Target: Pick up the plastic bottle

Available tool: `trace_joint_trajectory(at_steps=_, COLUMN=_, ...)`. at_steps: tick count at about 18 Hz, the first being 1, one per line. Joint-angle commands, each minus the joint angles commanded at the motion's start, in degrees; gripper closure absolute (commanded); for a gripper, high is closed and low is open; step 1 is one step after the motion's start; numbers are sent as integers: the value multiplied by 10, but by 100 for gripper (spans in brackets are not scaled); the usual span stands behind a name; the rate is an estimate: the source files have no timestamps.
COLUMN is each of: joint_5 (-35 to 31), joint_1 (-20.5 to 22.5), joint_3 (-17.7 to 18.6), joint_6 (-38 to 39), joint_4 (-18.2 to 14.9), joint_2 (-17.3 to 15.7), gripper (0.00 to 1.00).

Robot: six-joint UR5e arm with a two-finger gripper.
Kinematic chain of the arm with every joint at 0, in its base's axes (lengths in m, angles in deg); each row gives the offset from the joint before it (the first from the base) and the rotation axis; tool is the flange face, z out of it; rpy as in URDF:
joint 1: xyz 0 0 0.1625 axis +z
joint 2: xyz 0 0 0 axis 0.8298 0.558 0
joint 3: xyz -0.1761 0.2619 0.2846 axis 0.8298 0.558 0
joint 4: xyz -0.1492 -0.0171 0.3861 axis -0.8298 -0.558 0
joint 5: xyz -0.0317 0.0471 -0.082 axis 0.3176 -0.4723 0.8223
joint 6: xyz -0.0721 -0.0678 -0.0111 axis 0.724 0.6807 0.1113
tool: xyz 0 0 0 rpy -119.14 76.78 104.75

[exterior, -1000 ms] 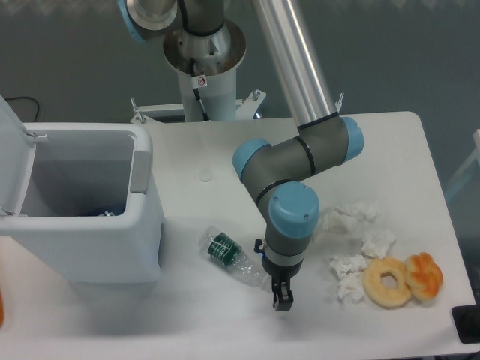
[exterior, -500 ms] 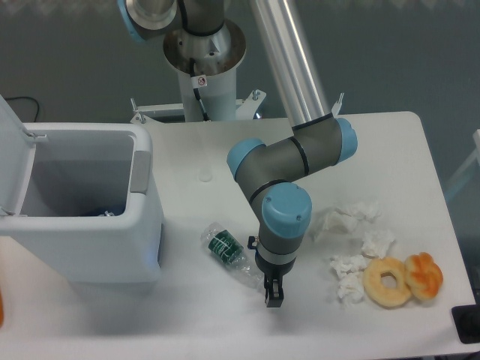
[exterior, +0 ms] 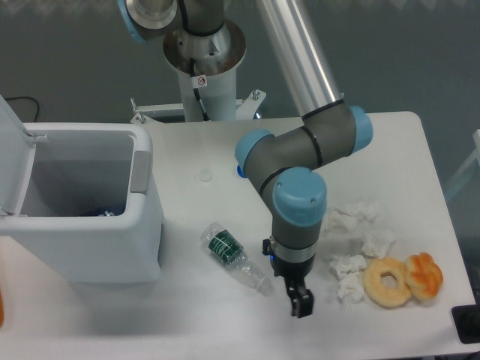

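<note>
The plastic bottle point(exterior: 235, 257) is clear crinkled plastic; the table point(exterior: 390, 150) is smooth matt white.

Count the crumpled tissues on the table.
4 visible: one right of the wrist, one below it, one left of the bagel, one below that. The arm may hide others.

arm point(exterior: 300, 154): grey links | blue joint caps | black fingers point(exterior: 301, 303)

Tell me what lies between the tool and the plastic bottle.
Nothing: in the fixed camera view, only bare white table separates the tool from the neck end of the plastic bottle, which lies on its side to the tool's left in the picture.
</note>
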Motion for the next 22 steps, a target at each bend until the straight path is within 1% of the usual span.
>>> trace_joint_trajectory(at_steps=2, joint_5=-15, joint_1=-4, joint_3=12, joint_6=136, joint_4=0, joint_2=-6, gripper=0)
trace_joint_trajectory(at_steps=3, joint_5=-37, joint_1=-7, joint_3=17, joint_6=207, joint_4=0, joint_2=-15, gripper=0)
trace_joint_trajectory(at_steps=5, joint_5=-88, joint_1=-21, joint_3=27, joint_6=324, joint_4=-1, joint_2=-19, gripper=0)
trace_joint_trajectory(at_steps=6, joint_5=-109, joint_1=-33, joint_3=39, joint_6=358, joint_4=-1, joint_2=-22, gripper=0)
trace_joint_trajectory(at_steps=8, joint_5=-137, joint_1=-37, joint_3=67, joint_6=424, joint_4=-1, joint_2=-28, gripper=0)
trace_joint_trajectory(at_steps=10, joint_5=-141, joint_1=-37, joint_3=82, joint_6=506, joint_4=-1, joint_2=-28, gripper=0)
trace_joint_trajectory(at_steps=13, joint_5=-141, joint_1=-39, joint_3=85, joint_6=560, joint_4=-2, joint_2=-28, gripper=0)
trace_joint_trajectory(at_steps=16, joint_5=-142, joint_1=-39, joint_3=88, joint_6=642, joint_4=-4, joint_2=-26, gripper=0)
trace_joint_trajectory(at_steps=19, joint_5=-142, joint_1=-39, joint_3=105, joint_6=669, joint_4=-4, joint_2=-29, gripper=0)
trace_joint_trajectory(at_steps=21, joint_5=-143, joint_1=-39, joint_3=112, joint_6=705, joint_4=-5, joint_2=-31, gripper=0)
trace_joint_trajectory(at_steps=22, joint_5=-143, joint_1=-39, joint_3=115, joint_6=710, joint_4=-5, joint_2=-31, gripper=0)
